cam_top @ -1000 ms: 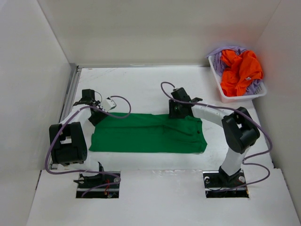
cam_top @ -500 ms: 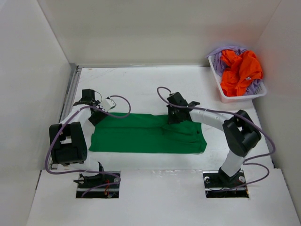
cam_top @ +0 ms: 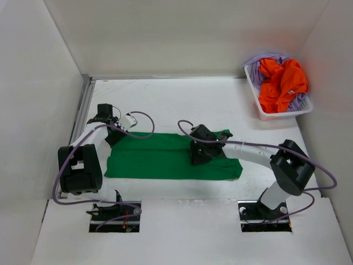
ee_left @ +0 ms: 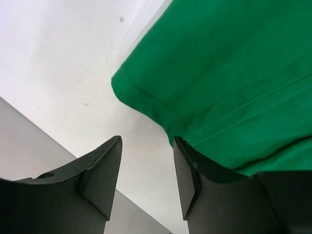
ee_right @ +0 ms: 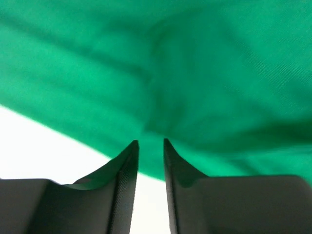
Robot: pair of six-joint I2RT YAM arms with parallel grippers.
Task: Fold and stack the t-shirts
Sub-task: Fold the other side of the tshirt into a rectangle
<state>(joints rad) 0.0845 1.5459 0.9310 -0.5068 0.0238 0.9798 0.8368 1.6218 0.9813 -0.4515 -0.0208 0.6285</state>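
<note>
The green t-shirt [cam_top: 154, 157] lies as a long folded strip across the middle of the table. My right gripper [cam_top: 197, 156] sits over its right half, jaws nearly closed with nothing pinched between them [ee_right: 151, 142]. My left gripper [cam_top: 112, 136] is open at the shirt's far left corner. In the left wrist view [ee_left: 146, 141] only bare table shows between its fingers, and the shirt's hem [ee_left: 234, 73] lies just beyond the right finger. The orange t-shirt [cam_top: 281, 83] and the lavender t-shirt [cam_top: 255, 69] lie crumpled in the basket.
The white mesh basket [cam_top: 265, 115] stands at the far right against the side wall. White walls close in the table on three sides. A metal rail [cam_top: 81, 113] runs along the table's left edge.
My right gripper has moved left and toward the near side. The left arm has stayed in place.
</note>
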